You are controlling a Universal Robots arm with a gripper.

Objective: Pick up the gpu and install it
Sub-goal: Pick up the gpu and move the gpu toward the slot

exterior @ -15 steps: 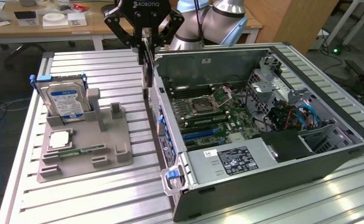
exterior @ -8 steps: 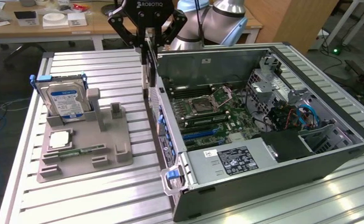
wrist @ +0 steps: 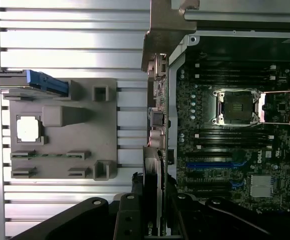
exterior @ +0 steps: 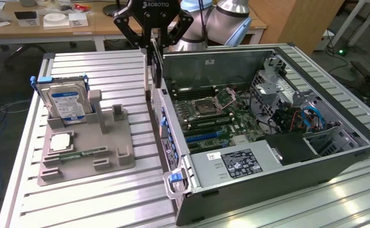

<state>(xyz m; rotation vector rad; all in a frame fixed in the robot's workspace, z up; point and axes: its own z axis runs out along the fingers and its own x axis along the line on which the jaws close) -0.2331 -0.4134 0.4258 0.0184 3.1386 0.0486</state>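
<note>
On the exterior view's left you see the grey holder (exterior: 86, 164); the blue-labelled hard drive (exterior: 66, 102) stands in it, and a square chip (exterior: 60, 141) and a green memory stick (exterior: 83, 153) lie flat on it; next comes your gripper (exterior: 154, 43), fingers closed partway and pinching the gpu (exterior: 151, 71) by its top end; the gpu hangs upright, just beside the wall of the open computer case (exterior: 267, 180); further right, the motherboard (exterior: 210, 114) lies inside the case.

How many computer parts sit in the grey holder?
3: a hard drive standing upright, a square processor chip lying flat, a green memory stick beside the chip. None seems hidden.
</note>
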